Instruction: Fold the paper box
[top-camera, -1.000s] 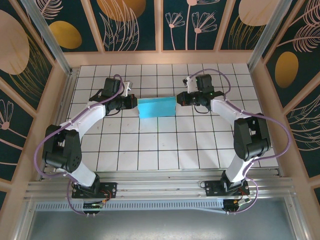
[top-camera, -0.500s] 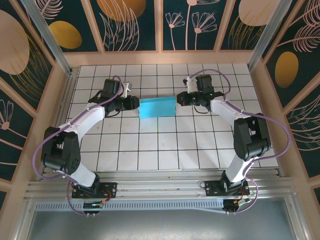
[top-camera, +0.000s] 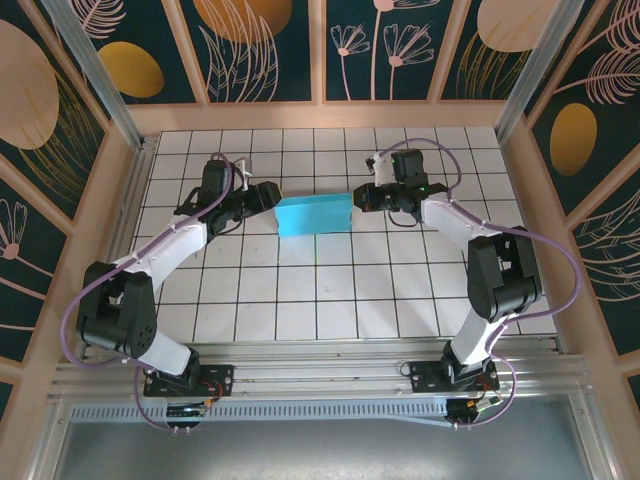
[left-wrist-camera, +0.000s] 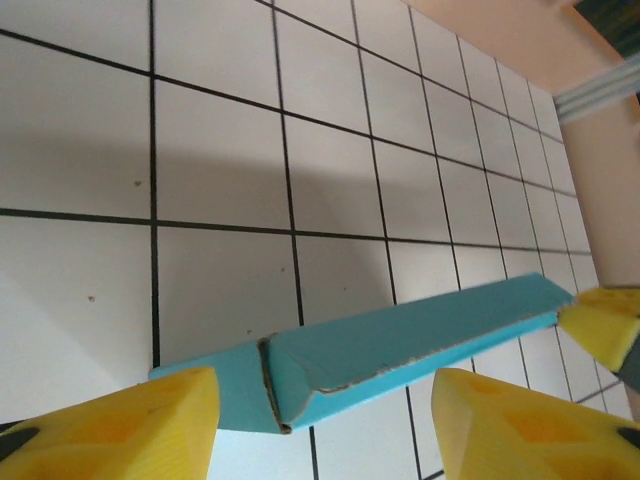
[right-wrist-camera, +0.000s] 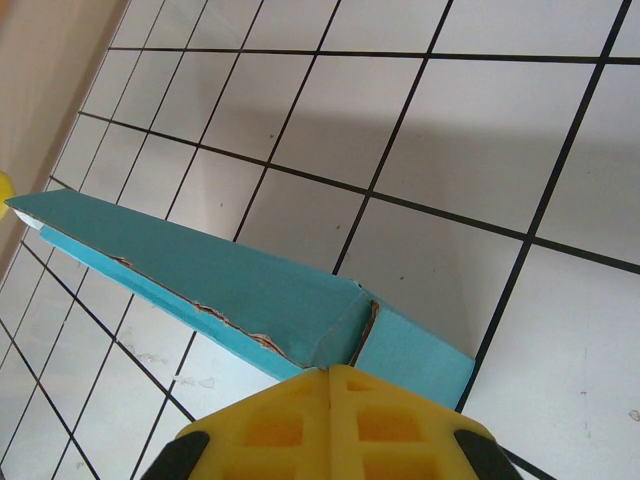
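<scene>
Paper box stands upright and teal at mid-table between my two arms. My left gripper has just let go of the paper box: its yellow fingers now stand apart on either side of the left end, holding nothing. I judge the fold nearly finished. My right gripper stays pinched shut on the right-end flap, both arms reaching low and inward.

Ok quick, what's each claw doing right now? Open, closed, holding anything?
Left claw: open, holding nothing; one end of the paper box sits between its fingers.
Right claw: closed, pinching the other end of the paper box.
</scene>
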